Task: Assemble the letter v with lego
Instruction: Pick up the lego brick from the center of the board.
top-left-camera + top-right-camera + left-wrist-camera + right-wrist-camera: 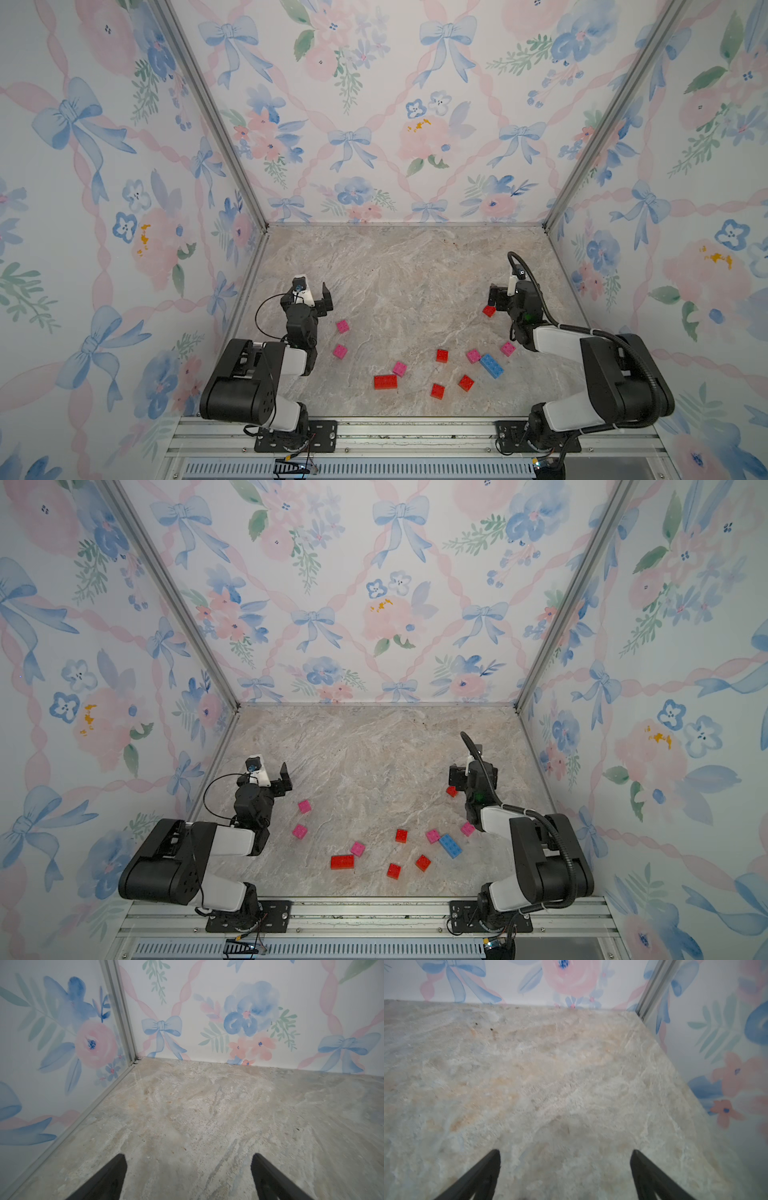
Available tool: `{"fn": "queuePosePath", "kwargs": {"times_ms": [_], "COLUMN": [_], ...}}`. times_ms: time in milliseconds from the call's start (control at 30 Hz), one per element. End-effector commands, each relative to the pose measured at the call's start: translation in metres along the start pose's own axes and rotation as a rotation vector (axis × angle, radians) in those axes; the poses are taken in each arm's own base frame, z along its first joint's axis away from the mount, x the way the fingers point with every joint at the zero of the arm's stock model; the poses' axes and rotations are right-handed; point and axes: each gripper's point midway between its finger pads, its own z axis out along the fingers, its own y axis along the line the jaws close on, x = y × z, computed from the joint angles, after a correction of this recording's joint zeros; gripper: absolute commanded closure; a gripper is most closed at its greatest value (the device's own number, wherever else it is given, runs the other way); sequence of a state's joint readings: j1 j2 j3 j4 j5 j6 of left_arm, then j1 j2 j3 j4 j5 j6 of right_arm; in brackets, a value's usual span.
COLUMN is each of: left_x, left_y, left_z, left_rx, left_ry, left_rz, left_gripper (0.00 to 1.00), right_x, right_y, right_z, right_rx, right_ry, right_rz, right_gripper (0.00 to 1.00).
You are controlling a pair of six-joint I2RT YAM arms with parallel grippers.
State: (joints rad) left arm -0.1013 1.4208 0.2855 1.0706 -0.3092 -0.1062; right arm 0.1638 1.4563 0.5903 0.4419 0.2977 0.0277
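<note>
The lego lies loose on the marble table point(395, 270) in both top views: a longer red brick point(385, 381), a longer blue brick point(491, 365), several pink squarish bricks such as one point(343, 326) at the left, and several red squarish ones such as one point(442, 355) mid-table. Another red brick point(489, 311) lies just beside my right gripper point(505, 293). My left gripper point(313, 293) hovers left of the pink bricks. Both stand open and empty over bare table, as the left wrist view point(189, 1156) and right wrist view point(565, 1151) show. Neither wrist view shows a brick.
Floral walls close the table on the left, back and right, with metal corner posts point(216, 112). An aluminium rail point(374, 432) carrying both arm bases runs along the front edge. The left arm's black cable point(259, 311) loops out beside its wrist.
</note>
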Motion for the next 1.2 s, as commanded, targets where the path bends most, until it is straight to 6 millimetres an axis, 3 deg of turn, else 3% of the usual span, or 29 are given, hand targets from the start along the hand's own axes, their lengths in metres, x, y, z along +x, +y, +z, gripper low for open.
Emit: {"fn": "queuePosePath", "kwargs": {"times_ms": [0,133,267,300,433,700,1000,1167], "left_x": [-0.027,-0.040,-0.035,-0.046,-0.049,-0.028,-0.018,-0.019], "left_y": [0.016,-0.002,-0.023,-0.030,-0.048,-0.076,-0.085,-0.084], "left_z": [0.002,-0.010,-0.019,-0.021,-0.031,-0.039,-0.044,-0.044], "left_rx": [-0.178,-0.228,-0.170,-0.145,-0.054,0.031,0.061,0.061], "left_ry": [0.049,0.133,0.278,0.272,0.293,0.359,0.383,0.379], "left_rz": [-0.026,0.012,-0.009,-0.030,-0.078,-0.065,-0.066,-0.070], "left_gripper": [0.04,0.08,0.09,0.10,0.12,0.12,0.12,0.12], "right_x": [-0.011,-0.001,0.037,0.049,0.087,0.130,0.159,0.167], "right_y": [-0.003,0.040,0.093,0.107,0.155,0.196,0.195,0.191], "right_z": [-0.041,-0.096,-0.149,-0.161,-0.191,-0.192,-0.174,-0.170], "right_rx": [0.143,0.111,0.002,-0.033,-0.181,-0.220,-0.155,-0.128], "right_ry": [0.215,0.430,0.687,0.747,0.912,1.013,1.063,1.080], "right_rz": [-0.031,-0.021,-0.038,-0.034,0.068,0.046,0.037,0.025], "right_gripper": [0.03,0.03,0.17,0.20,0.27,0.26,0.37,0.50]}}
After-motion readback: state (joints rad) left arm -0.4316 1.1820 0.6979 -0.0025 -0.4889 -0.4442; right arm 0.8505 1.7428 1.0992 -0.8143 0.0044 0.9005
